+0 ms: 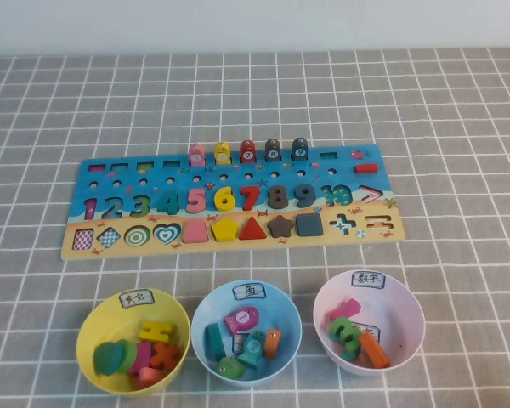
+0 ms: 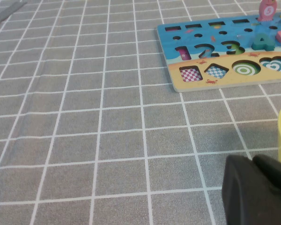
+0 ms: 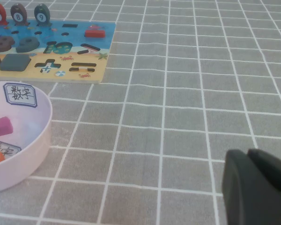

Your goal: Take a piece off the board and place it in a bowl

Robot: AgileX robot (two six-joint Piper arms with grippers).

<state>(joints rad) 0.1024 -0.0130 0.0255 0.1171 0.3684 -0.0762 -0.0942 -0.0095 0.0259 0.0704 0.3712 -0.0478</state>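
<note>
— On the grey checked worktop (image 1: 459, 110), where do we find the small red flat wooden bar with rounded ends (image 1: 366, 168)?

— We see it lying flat in the blue upper band of the long rectangular wooden puzzle board (image 1: 76, 246), at that board's right end, just above the pink "greater than" sign (image 1: 370, 193). Our right wrist view catches it too, near the board's far corner.

— And the round yellow plastic bowl (image 1: 97, 316)?

— It sits nearest us on the left, below the board, with coloured pieces inside and a white handwritten label on its rim. A round blue plastic bowl (image 1: 206, 313) stands just beside it in the middle, and a round pink plastic bowl (image 1: 325, 303) to the right.

— What of our arms?

— Neither shows from above. The left gripper (image 2: 260, 190) hangs low over bare cloth beside the yellow bowl; the right gripper (image 3: 255, 185) hovers over bare cloth, to the right of the pink bowl. For both, the jaws are closed, with nothing between them.
</note>
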